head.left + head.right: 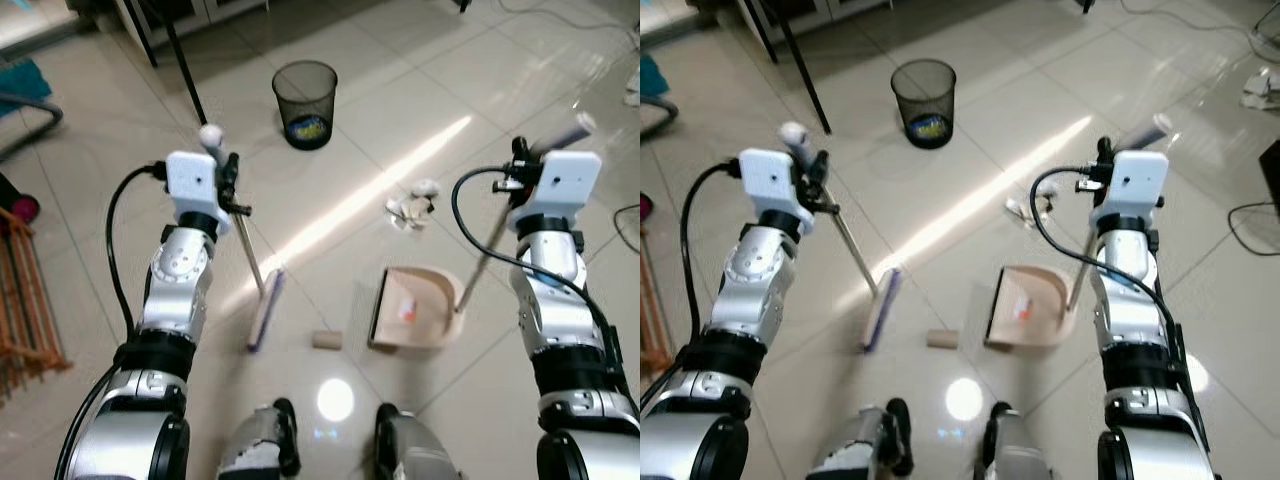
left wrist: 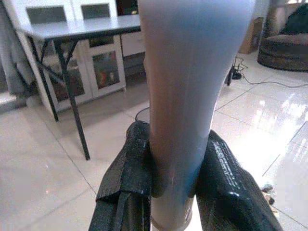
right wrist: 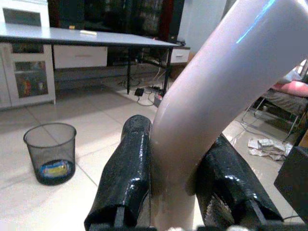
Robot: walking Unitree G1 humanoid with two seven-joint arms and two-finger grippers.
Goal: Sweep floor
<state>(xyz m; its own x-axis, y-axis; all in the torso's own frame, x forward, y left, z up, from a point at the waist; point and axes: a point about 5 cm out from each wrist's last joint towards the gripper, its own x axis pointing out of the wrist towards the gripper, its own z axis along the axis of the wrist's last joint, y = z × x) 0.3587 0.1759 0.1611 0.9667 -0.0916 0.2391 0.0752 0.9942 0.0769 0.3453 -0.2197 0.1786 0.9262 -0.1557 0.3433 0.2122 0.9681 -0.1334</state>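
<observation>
While the left pincer (image 2: 175, 192) clamps the broom (image 1: 262, 305) handle and the right pincer (image 3: 180, 187) clamps the dustpan (image 1: 412, 310) handle, the cardboard roll (image 1: 327, 340) at four o'clock of the broom head may skid past the pan; crumpled paper (image 1: 413, 207) lies at twelve o'clock.

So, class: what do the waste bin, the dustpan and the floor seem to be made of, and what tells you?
Waste bin: black wire mesh, probably metal; you see through its walls.
Dustpan: smooth beige plastic, by its moulded, matte look.
Floor: glossy pale tiles, likely ceramic; grout lines and mirror-like reflections show.
</observation>
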